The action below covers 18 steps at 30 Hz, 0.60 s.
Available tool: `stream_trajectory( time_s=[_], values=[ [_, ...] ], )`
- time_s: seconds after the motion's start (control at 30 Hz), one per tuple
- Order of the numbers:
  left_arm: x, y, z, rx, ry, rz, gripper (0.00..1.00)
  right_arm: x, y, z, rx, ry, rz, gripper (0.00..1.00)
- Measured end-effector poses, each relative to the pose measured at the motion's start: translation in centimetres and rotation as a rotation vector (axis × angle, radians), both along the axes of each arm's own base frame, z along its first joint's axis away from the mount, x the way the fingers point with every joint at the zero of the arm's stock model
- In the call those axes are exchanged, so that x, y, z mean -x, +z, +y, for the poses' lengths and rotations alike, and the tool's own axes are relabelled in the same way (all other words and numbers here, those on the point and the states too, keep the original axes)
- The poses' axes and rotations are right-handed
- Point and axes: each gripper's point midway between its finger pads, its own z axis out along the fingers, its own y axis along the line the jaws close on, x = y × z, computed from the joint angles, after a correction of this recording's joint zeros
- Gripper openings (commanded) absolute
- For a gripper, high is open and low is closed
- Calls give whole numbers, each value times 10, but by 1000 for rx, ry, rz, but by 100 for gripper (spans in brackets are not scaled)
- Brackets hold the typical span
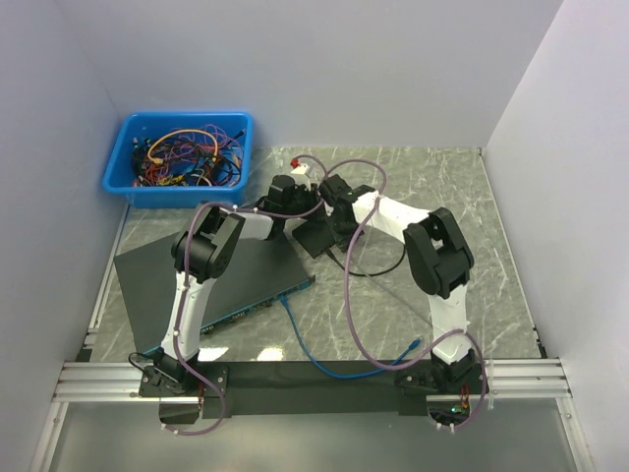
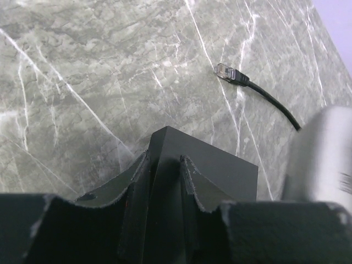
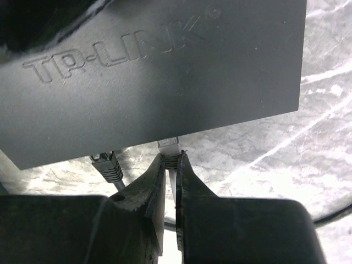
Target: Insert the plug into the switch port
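Note:
A small black TP-LINK switch (image 3: pixel 154 71) is held between the two arms at mid-table (image 1: pixel 316 236). My left gripper (image 2: pixel 165 165) is shut on one corner of the switch (image 2: pixel 220 170). My right gripper (image 3: pixel 171 159) is shut on a light grey plug (image 3: pixel 169 146), whose tip sits right at the switch's port edge. How far the tip is in is hidden under the switch body. A dark grey plug (image 3: pixel 107 164) sits at the same edge just to the left. In the top view my left gripper (image 1: pixel 290 197) and right gripper (image 1: pixel 339 211) stand close together over the switch.
A loose black cable with a clear plug (image 2: pixel 226 72) lies on the marble beyond the switch. A blue bin (image 1: pixel 182 152) of tangled cables stands at the back left. A large flat black unit (image 1: pixel 197 280) lies at the left, with a blue cable (image 1: pixel 324 364) running forward from it.

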Motion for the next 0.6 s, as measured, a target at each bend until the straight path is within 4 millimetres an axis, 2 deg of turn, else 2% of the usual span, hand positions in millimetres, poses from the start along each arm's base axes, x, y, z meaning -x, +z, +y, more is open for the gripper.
stream_trajectory(
  time_s=[0.6],
  values=[
    [-3, 0, -4, -6, -41, -46, 30, -4, 0, 4, -62, 111, -54, 0]
  ],
)
